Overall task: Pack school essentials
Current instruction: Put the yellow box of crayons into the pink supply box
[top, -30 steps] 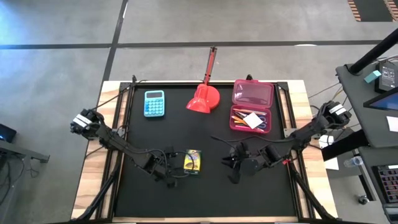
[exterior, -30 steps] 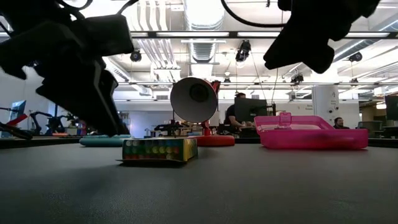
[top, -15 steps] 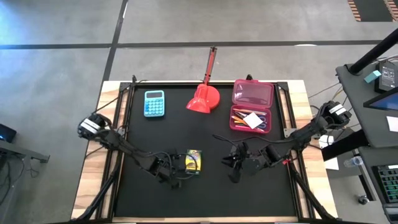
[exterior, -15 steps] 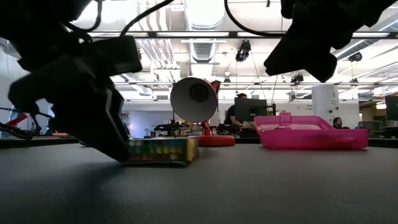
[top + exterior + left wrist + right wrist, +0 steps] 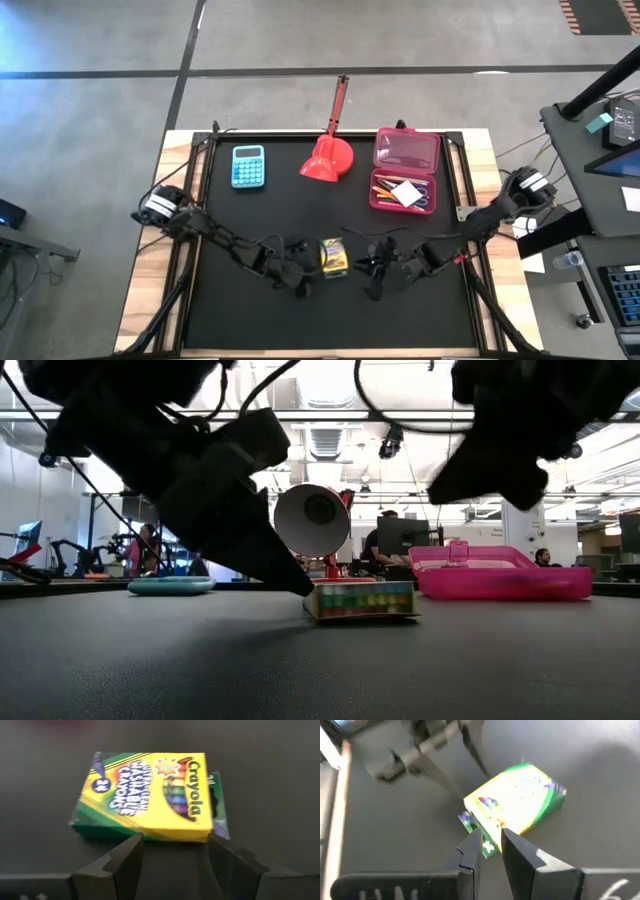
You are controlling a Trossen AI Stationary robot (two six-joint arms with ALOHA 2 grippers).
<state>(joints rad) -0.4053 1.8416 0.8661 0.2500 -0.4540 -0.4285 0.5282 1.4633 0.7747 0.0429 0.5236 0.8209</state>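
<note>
**An open-plan robotics lab or workshop**

You are working in a large industrial hall, not a home. Look across the black table top (image 5: pixel 320 660) in the low view and you see exposed ceiling ducts (image 5: pixel 325 400), strip lights and hanging cables. People (image 5: pixel 378 545) sit at monitors (image 5: pixel 405 535) along benches in the background. From above, the wooden-edged table (image 5: pixel 150 290) stands on a grey concrete floor (image 5: pixel 100 120) marked with dark lines, and an equipment cart (image 5: pixel 610 150) stands beside it.
</note>
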